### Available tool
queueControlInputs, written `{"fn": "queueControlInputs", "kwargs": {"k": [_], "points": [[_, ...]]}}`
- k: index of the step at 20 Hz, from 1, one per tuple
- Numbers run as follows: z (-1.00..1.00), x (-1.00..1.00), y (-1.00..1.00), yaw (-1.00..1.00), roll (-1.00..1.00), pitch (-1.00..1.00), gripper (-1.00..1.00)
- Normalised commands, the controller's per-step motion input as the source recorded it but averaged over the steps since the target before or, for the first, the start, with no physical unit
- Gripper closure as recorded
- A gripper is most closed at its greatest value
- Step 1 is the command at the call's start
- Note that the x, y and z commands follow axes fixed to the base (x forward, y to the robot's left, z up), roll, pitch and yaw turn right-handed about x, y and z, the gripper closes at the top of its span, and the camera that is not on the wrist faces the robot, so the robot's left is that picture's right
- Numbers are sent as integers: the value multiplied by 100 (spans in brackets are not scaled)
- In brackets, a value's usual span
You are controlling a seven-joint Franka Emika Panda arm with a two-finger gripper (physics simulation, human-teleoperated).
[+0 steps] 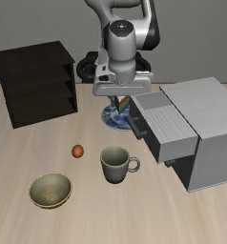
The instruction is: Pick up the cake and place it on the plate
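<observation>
**Inspector A:** Largest items first, please.

**Inspector B:** Wooden table [20,162], carrying everything. A grey cabinet [209,119] stands to the exterior view's right of the hand [122,97]. A drawer-like section [163,126] projects from it and ends just beside the hand. A black shelf unit [37,81] stands well apart from the hand, on the exterior view's left.

**Inspector A:** State of the hand?

**Inspector B:** It points straight down. The fingers are drawn in narrow, and a small multicoloured piece, the cake [126,99], is gripped between them. It is held clear of the table.

**Inspector A:** Position of the cake against the plate?

**Inspector B:** The blue-patterned plate [113,119] lies directly beneath the hand. The cake is above the plate. Whether it touches the plate, I cannot tell.

**Inspector A:** Smaller items?

**Inspector B:** A grey-green mug [113,164] stands upright, lower in the view than the hand and nearly in line with it. Its handle is turned to the exterior view's right. An olive bowl [51,191] sits lower again and to the exterior view's left, well apart from the hand. A small reddish-brown round object [77,151] lies between the bowl and the hand, apart from both. I cannot identify it.
</observation>
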Motion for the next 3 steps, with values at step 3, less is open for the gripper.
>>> {"fn": "queueControlInputs", "kwargs": {"k": [3], "points": [[0, 0, 0, 0, 0, 0, -100]]}}
